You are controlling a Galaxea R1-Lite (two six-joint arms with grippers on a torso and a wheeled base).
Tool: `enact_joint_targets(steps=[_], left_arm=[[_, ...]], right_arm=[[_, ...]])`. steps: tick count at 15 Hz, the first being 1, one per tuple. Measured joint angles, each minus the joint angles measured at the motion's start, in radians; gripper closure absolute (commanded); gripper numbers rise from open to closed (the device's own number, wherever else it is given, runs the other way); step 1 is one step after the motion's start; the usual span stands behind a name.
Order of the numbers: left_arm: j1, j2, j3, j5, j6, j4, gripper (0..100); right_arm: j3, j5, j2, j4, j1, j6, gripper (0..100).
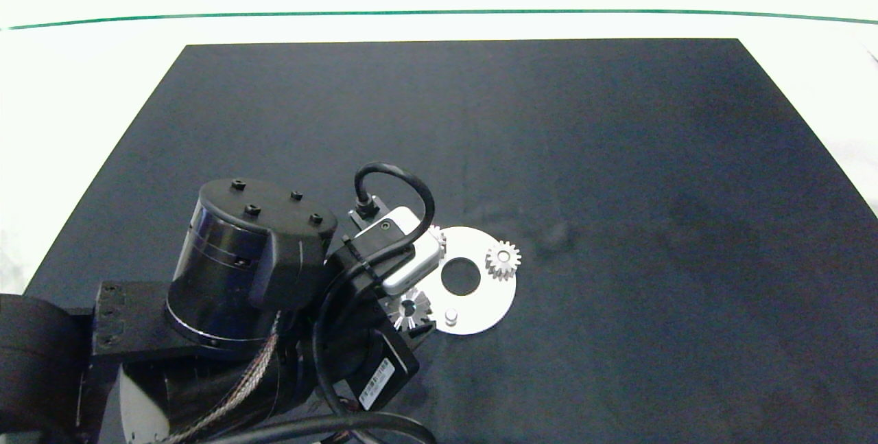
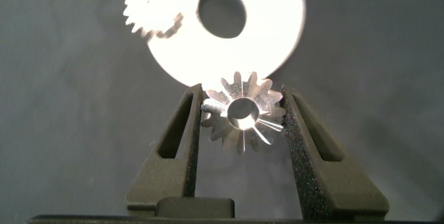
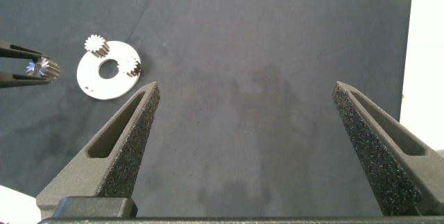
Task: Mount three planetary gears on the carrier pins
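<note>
The white round carrier disc (image 1: 490,300) lies on the dark mat, with one bare pin (image 1: 451,316) standing on its near edge. One silver gear (image 1: 503,260) sits on a pin at the disc's right side. A second gear (image 1: 437,238) at the disc's far left edge is mostly hidden by the left wrist camera. My left gripper (image 1: 411,312) is shut on the third gear (image 2: 243,113), holding it by its teeth just left of the bare pin, at the rim of the disc (image 2: 277,30). My right gripper (image 3: 246,85) stands open and empty, away from the disc (image 3: 97,85).
The dark mat (image 1: 583,156) covers a white table. A green line (image 1: 439,13) runs along the far side. The left arm's body (image 1: 240,265) and cables fill the mat's near left part. The right arm is outside the head view.
</note>
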Motion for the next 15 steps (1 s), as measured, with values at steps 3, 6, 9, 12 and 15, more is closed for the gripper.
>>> enact_joint_targets(steps=[3,6,9,12,15], left_arm=[[-0.036,0.022,-0.042,0.001,0.001,0.0,75],[-0.052,0.069,-0.075,0.0,0.001,-0.002,75],[-0.054,0.105,-0.091,0.001,0.004,-0.003,75],[-0.05,0.134,-0.1,0.001,0.033,-0.003,75],[-0.041,0.157,-0.102,0.0,0.047,-0.007,75]], right_arm=[[0.0,-0.001,-0.001,0.0,0.0,-0.001,0],[0.0,-0.001,-0.004,0.0,0.0,-0.002,0],[0.0,-0.001,-0.005,0.0,0.0,-0.008,0],[0.0,0.0,-0.01,0.0,0.0,-0.013,0],[-0.002,0.001,-0.013,0.0,0.0,-0.018,0]])
